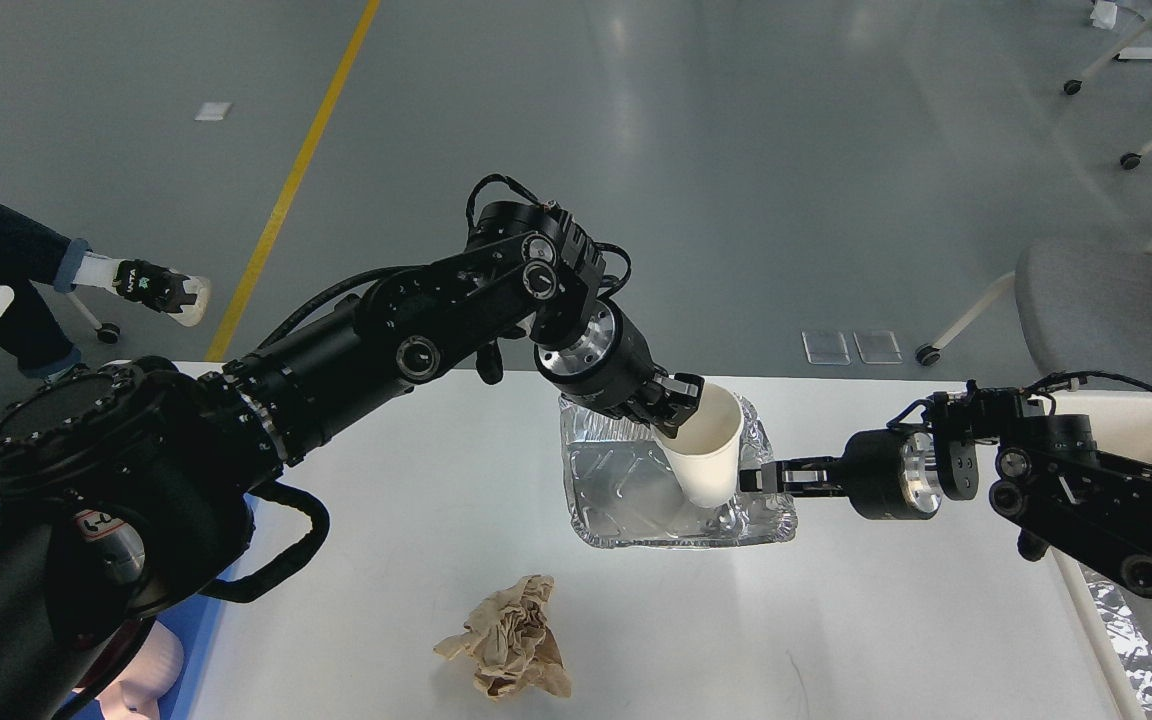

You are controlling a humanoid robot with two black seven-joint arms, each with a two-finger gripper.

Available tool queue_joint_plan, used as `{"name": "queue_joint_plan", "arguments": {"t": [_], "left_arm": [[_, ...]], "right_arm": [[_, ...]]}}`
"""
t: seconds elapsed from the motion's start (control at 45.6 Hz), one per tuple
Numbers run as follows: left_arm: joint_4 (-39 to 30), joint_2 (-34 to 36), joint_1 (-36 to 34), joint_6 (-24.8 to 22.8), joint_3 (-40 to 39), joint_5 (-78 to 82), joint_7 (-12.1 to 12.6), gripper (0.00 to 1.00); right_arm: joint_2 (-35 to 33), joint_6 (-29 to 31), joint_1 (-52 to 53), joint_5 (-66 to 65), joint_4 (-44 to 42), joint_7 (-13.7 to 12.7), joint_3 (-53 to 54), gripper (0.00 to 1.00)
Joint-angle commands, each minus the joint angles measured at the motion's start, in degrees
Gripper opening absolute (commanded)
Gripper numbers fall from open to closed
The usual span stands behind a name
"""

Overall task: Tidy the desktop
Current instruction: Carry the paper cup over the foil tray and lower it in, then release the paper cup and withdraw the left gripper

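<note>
Left gripper (678, 405) pinches the rim of a white paper cup (708, 450) above a foil tray (636, 490). Right gripper (761, 478), above the tray's three o'clock edge, is closed against the cup's lower side. Crumpled brown paper (511, 640) lies at six o'clock on the desktop (416, 520), which spans the lower view.

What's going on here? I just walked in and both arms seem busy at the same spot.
The robot is tidying the desktop. Its left gripper pinches the rim of a white paper cup, which is tilted above a foil tray. The right gripper is at the cup's lower right side, apparently holding it. A crumpled brown paper lies untouched near the front edge.
</note>
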Motion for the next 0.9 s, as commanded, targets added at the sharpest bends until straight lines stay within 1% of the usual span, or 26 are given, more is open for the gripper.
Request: {"name": "queue_joint_plan", "arguments": {"t": [0.0, 0.022, 0.066, 0.088, 0.285, 0.483, 0.571, 0.636, 0.724, 0.834, 0.878], "left_arm": [[0.0, 0.2, -0.2, 0.8, -0.1, -0.5, -0.1, 0.63], [0.0, 0.3, -0.2, 0.8, -0.3, -0.5, -0.1, 0.71], [0.0, 0.5, -0.5, 0.9, -0.3, -0.6, -0.1, 0.93], [0.0, 0.6, -0.7, 0.9, -0.4, -0.7, -0.1, 0.97], [0.9, 1.0, -1.6, 2.2, -1.3, -1.0, 0.2, 0.98], [1.1, 1.1, -4.3, 7.8, -2.0, -5.4, 0.2, 0.98], [3.1, 1.4, -6.0, 10.0, -2.3, -9.0, 0.1, 0.98], [4.7, 1.5, -6.9, 10.4, -2.3, -11.6, 0.1, 0.98], [4.9, 2.7, -7.5, 10.7, -2.3, -13.8, 0.1, 0.98], [5.0, 5.5, -7.1, 12.6, -1.7, -13.3, 0.1, 0.98], [5.0, 6.8, -6.5, 13.0, -1.3, -13.1, -0.5, 0.98]], "right_arm": [[-0.3, 0.1, -0.1, 0.0, 0.3, 0.0, 0.0, 0.0], [-0.3, 0.0, 0.0, 0.0, 0.3, 0.0, 0.0, 0.0], [-0.4, 0.1, -0.1, 0.1, 0.3, 0.0, 0.0, 0.0], [-0.4, 0.0, -0.1, 0.1, 0.3, 0.0, 0.0, 0.0], [-0.9, 0.0, -0.3, 0.1, 1.1, 0.0, 0.0, 0.0], [-1.7, 0.0, -0.3, 0.1, 1.6, 0.0, 0.0, 0.0], [-1.7, 0.0, -0.4, 0.1, 1.6, 0.0, 0.0, 0.0], [-1.7, 0.0, -0.4, 0.2, 1.6, 0.0, 0.0, 0.0], [-2.2, 0.0, -0.4, 0.2, 1.6, 0.0, 0.0, 0.0], [-2.5, 0.0, -0.4, 0.2, 1.6, 0.1, 0.0, 0.0], [-2.5, 0.0, -0.4, 0.2, 1.6, 0.0, 0.0, 0.0]]}}
